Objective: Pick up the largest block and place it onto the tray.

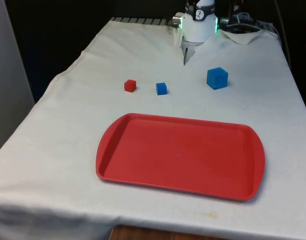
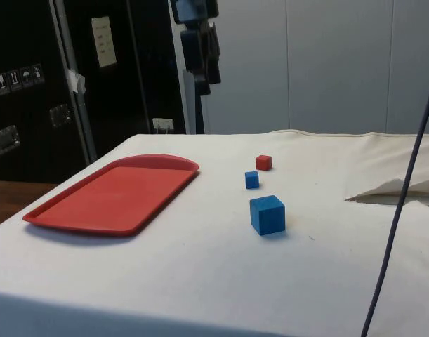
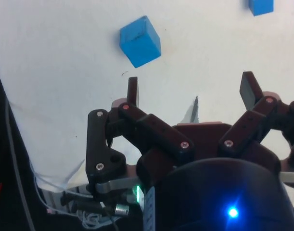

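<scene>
The gripper (image 3: 192, 89) hangs high up in the air over the far end of the table (image 1: 52, 135). Its two fingers (image 3: 132, 91) are spread wide apart and hold nothing. In the side view the gripper (image 2: 202, 67) is up above the far edge of the table, well over all the blocks.

The big blue block (image 1: 217, 78) sits on the white cloth, down below the gripper and a bit toward the front view's right. It is not between the fingers. In the wrist view the big blue block (image 3: 140, 41) lies out past the fingertips, apart from them.

There are three blocks. One is the big blue block (image 2: 267, 214). One is a small blue block (image 1: 161, 88). One is a small red block (image 1: 130, 85). They sit in a row, with the small blue block in the middle. None of them touch.

There is one red tray (image 1: 183, 155). It lies flat on the cloth, near the blocks. No block is on it.
</scene>
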Available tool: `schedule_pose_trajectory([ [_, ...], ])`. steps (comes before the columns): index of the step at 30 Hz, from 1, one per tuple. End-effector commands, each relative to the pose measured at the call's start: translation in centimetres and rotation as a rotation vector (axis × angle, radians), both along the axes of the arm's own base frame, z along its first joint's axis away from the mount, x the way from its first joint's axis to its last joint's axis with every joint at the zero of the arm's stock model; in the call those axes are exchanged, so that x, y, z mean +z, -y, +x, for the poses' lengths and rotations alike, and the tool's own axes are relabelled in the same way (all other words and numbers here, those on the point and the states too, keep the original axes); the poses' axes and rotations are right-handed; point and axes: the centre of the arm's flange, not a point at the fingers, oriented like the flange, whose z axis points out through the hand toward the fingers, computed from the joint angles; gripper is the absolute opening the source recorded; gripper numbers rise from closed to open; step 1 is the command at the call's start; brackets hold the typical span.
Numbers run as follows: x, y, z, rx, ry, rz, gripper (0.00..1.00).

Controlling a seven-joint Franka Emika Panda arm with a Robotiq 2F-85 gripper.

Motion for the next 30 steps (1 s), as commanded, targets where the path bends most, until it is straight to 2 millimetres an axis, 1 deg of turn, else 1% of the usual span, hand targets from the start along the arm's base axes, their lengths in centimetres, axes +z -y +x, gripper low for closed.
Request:
schedule_pose_trajectory([
  [1,-0.3,-0.1,-0.3,0.003,0.018,-0.006,1.00],
  [2,-0.9,-0.3,-0.6,0.008,0.022,-0.003,1.00],
  [3,-0.9,-0.3,-0.5,0.008,0.008,0.003,1.00],
  [7,-2.2,-0.3,-1.4,0.018,0.025,0.002,1.00],
  [9,-3.2,-0.4,-2.0,0.027,0.029,0.005,1.00],
  [10,-3.5,-0.4,-2.1,0.029,0.030,0.006,1.00],
  [11,-3.3,-0.4,-1.8,0.026,0.015,0.011,1.00],
  [12,-3.8,-0.4,-2.3,0.032,0.032,0.007,1.00],
  [16,-5.2,-0.4,-3.1,0.043,0.036,0.011,1.00],
  [17,-5.8,-0.4,-3.4,0.049,0.038,0.012,1.00],
  [18,-5.8,-0.4,-3.2,0.044,0.025,0.016,1.00],
  [22,-7.1,-0.4,-4.2,0.059,0.044,0.016,1.00],
  [23,-7.8,-0.4,-4.6,0.064,0.047,0.017,1.00],
  [27,-9.0,-0.4,-5.4,0.075,0.052,0.020,1.00],
  [28,-8.8,-0.4,-5.2,0.072,0.042,0.024,1.00],
  [30,-9.5,-0.5,-5.7,0.079,0.055,0.022,1.00],
])
